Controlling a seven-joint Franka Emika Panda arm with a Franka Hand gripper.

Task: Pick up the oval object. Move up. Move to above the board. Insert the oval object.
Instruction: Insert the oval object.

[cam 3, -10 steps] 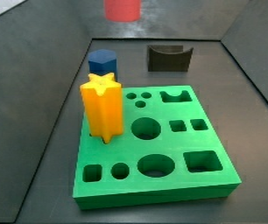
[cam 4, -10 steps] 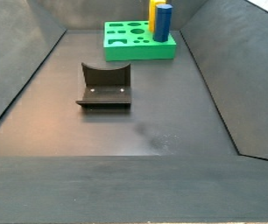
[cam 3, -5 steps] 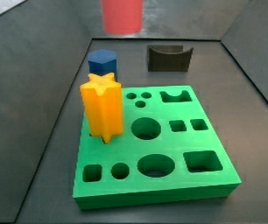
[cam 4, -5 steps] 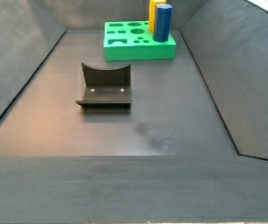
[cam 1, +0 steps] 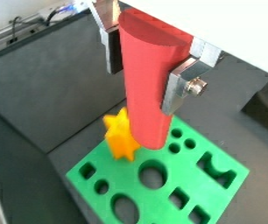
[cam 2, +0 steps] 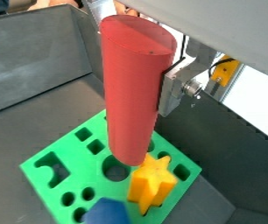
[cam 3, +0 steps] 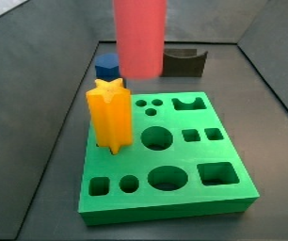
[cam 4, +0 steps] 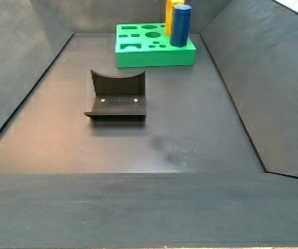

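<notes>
Above board (cam 1: 207,188): jaws of gripper (cam 1: 146,54) clamped on upright oval object (cam 1: 146,87).

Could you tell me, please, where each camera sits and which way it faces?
Wrist view: on the arm, looking down the red oval peg held in the end effector at the green board; silver fingers show.
Wrist view: opposite side, same peg, yellow star peg.
Side view: near the board, looking across it toward the fixture; no fingers show.
Side view: far end, fixture nearest; no robot visible.
All share the board.
</notes>
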